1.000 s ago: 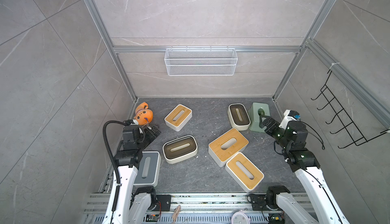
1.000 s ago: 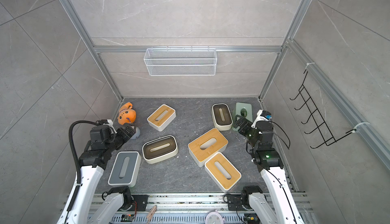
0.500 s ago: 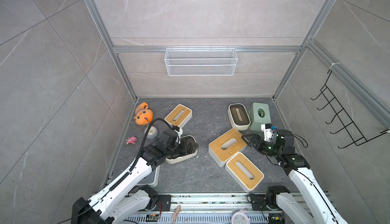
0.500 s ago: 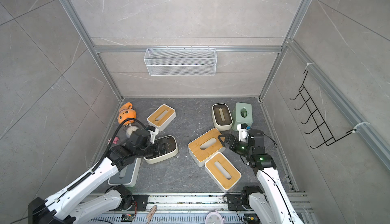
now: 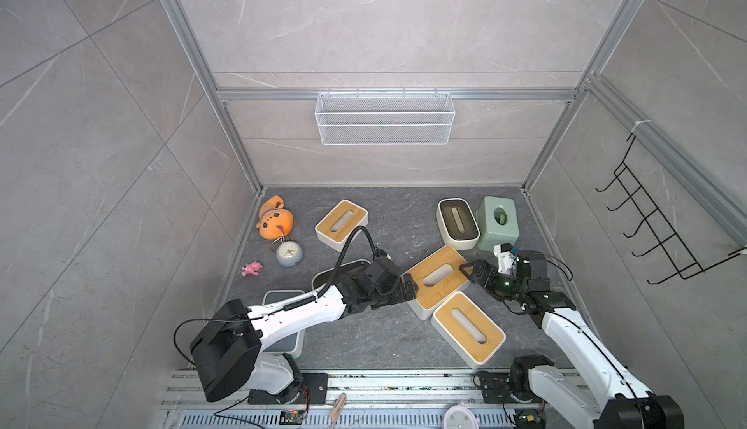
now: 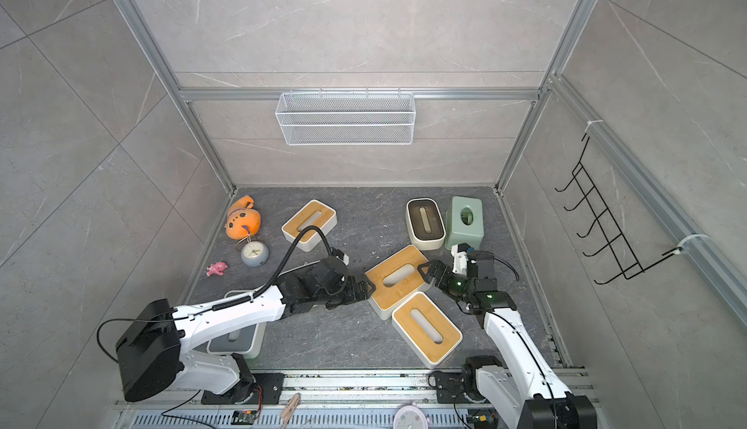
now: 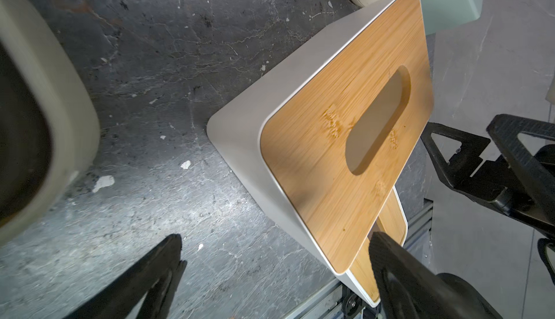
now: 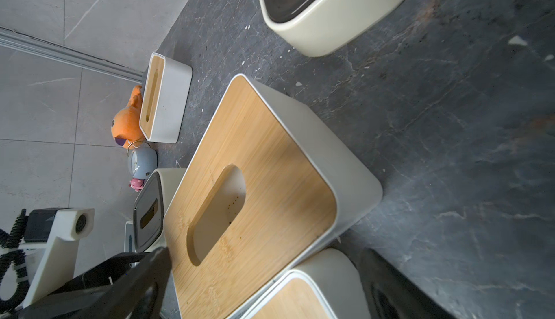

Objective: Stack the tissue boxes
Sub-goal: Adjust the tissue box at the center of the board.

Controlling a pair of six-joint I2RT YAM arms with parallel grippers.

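A white tissue box with a bamboo lid (image 5: 438, 277) (image 6: 398, 275) lies slantwise mid-floor, its near end against a second bamboo-lidded box (image 5: 469, 328). My left gripper (image 5: 408, 289) (image 7: 274, 242) is open at its left end, one finger over the floor and one at the box's edge. My right gripper (image 5: 471, 271) (image 8: 265, 257) is open at its right end, straddling that end. Neither holds anything. A third bamboo box (image 5: 341, 224) sits back left. A cream box (image 5: 457, 223) and a green box (image 5: 498, 221) sit back right. My left arm partly hides another cream box (image 5: 343, 269) and a grey-lidded box (image 5: 283, 297).
An orange plush (image 5: 275, 219), an alarm clock (image 5: 289, 253) and a small pink toy (image 5: 252, 268) lie by the left wall. A white wire basket (image 5: 384, 124) hangs on the back wall and a black hook rack (image 5: 655, 225) on the right wall.
Both arms have swung in from the sides to the middle bamboo box, the left one reaching across the cream box. Both grippers stayed open, and the boxes have not moved.
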